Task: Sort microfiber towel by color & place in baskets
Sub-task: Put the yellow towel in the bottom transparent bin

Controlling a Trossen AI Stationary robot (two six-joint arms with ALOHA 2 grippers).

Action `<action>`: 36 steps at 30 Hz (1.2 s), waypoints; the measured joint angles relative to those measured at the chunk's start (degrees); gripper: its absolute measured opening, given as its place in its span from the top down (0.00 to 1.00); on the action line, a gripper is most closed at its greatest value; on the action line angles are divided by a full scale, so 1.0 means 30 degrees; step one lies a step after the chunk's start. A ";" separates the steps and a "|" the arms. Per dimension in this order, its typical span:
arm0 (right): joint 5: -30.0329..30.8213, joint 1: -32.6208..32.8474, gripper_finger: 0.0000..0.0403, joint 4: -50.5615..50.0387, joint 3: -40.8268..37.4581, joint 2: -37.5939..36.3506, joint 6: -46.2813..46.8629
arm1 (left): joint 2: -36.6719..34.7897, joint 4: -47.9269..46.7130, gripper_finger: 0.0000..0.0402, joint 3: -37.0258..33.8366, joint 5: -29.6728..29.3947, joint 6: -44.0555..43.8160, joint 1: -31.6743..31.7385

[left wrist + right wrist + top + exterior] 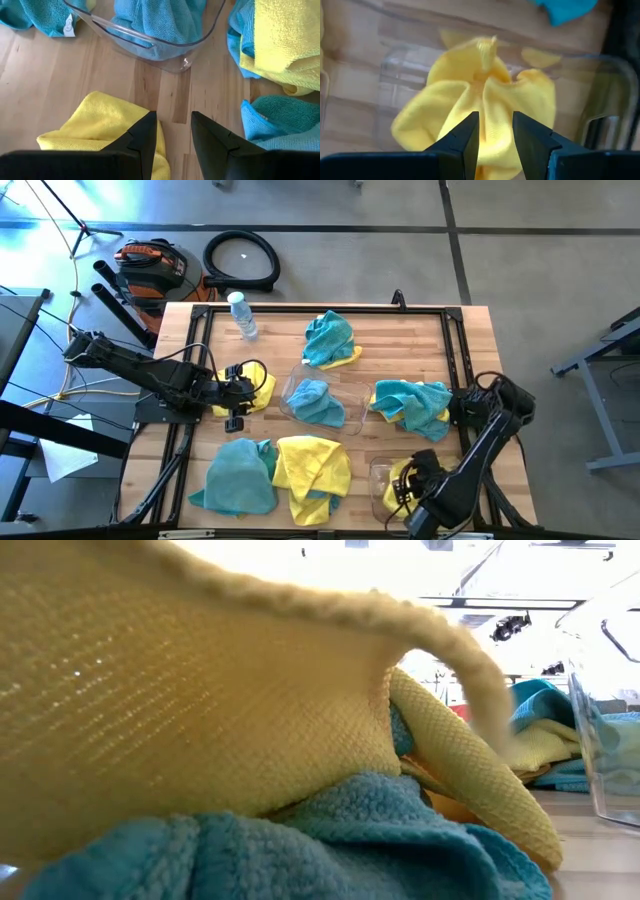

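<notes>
I see my left gripper (172, 131), jaws parted and empty, above the desk (60, 70) with a soft, light yellow towel (95, 125) just beside them, best pinched at a raised fold.

Grey concrete floor (400, 205) with dark seam lines. Wooden butcher-block surface (380, 345) inside a black metal frame (455, 340). Orange-black shop vacuum (150, 268) at 10 o'clock, its black hose (241, 260) coiled at 11. Grey metal stand (605, 350) at 3 o'clock. Cables (60, 240) on the floor at 10. Low view: bright overhead light, ceiling washed out.
</notes>
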 joint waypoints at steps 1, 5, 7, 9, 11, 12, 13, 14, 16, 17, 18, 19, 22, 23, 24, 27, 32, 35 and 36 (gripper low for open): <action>0.0078 -0.0083 0.72 -0.0309 0.0104 0.0000 -0.0070 | -0.0004 -0.0007 0.72 0.0000 -0.0056 0.0000 0.0000; 0.0311 -0.0550 0.72 -0.0745 0.0106 0.0000 -0.0149 | -0.0003 -0.0006 0.72 0.0000 -0.0308 0.0015 0.0000; 0.0341 -0.0845 0.72 -0.0615 -0.0167 -0.0007 -0.0238 | 0.0001 -0.0002 0.72 0.0000 -0.0320 0.0015 0.0000; 0.0346 -0.1073 0.72 -0.0125 -0.0555 -0.0013 -0.0232 | 0.0002 -0.0007 0.72 0.0000 -0.0336 0.0015 0.0000; 0.0343 -0.1240 0.72 0.0440 -0.1175 -0.0022 -0.0221 | -0.0004 -0.0007 0.72 0.0000 -0.0340 0.0015 0.0000; 0.0340 -0.1314 0.72 0.0799 -0.1478 -0.0022 -0.0221 | 0.0002 -0.0013 0.72 0.0000 -0.0340 0.0015 0.0000; 0.0351 -0.1362 0.72 0.1213 -0.1781 -0.0022 -0.0221 | 0.0003 -0.0007 0.72 0.0000 -0.0340 0.0015 0.0000; 0.0349 -0.1431 0.72 0.1568 -0.2095 -0.0022 -0.0221 | -0.0004 -0.0015 0.72 0.0000 -0.0340 0.0015 0.0000; 0.0339 -0.1494 0.72 0.1789 -0.2529 -0.0007 -0.0120 | -0.0004 -0.0015 0.72 0.0000 -0.0340 0.0015 0.0000; 0.0334 -0.1528 0.72 0.1739 -0.2627 -0.0007 -0.0025 | -0.0001 -0.0021 0.72 0.0000 -0.0340 0.0015 0.0000; 0.0340 -0.1561 0.72 0.1610 -0.2640 -0.0007 0.0069 | 0.0000 -0.0015 0.72 0.0000 -0.0340 0.0015 0.0000; 0.0340 -0.1580 0.72 0.1491 -0.2640 -0.0007 0.0077 | 0.0003 -0.0015 0.72 0.0000 -0.0340 0.0015 0.0000; 0.0434 -0.1686 0.72 0.1096 -0.2640 -0.0007 0.0070 | 0.0003 -0.0015 0.72 0.0000 -0.0340 0.0015 0.0000; 0.0488 -0.1686 0.72 0.1057 -0.2640 -0.0007 0.0063 | -0.0004 -0.0015 0.72 0.0000 -0.0340 0.0015 0.0000; 0.0534 -0.1696 0.72 0.1061 -0.2640 -0.0007 0.0059 | -0.0004 -0.0015 0.72 0.0000 -0.0340 0.0015 0.0000; 0.0558 -0.1723 0.72 0.1207 -0.2647 -0.0007 0.0070 | -0.0004 -0.0010 0.72 0.0000 -0.0340 0.0015 0.0000; 0.0552 -0.1723 0.80 0.1677 -0.2647 -0.0007 0.0098 | -0.0004 -0.0007 0.72 0.0000 -0.0340 0.0015 0.0000; 0.0552 -0.1723 0.85 0.1645 -0.2647 -0.0007 0.0216 | -0.0002 -0.0011 0.72 0.0000 -0.0340 0.0007 0.0000; 0.0552 -0.1723 0.87 0.1651 -0.2647 -0.0007 0.0216 | -0.0003 -0.0009 0.72 0.0000 -0.0340 0.0007 0.0000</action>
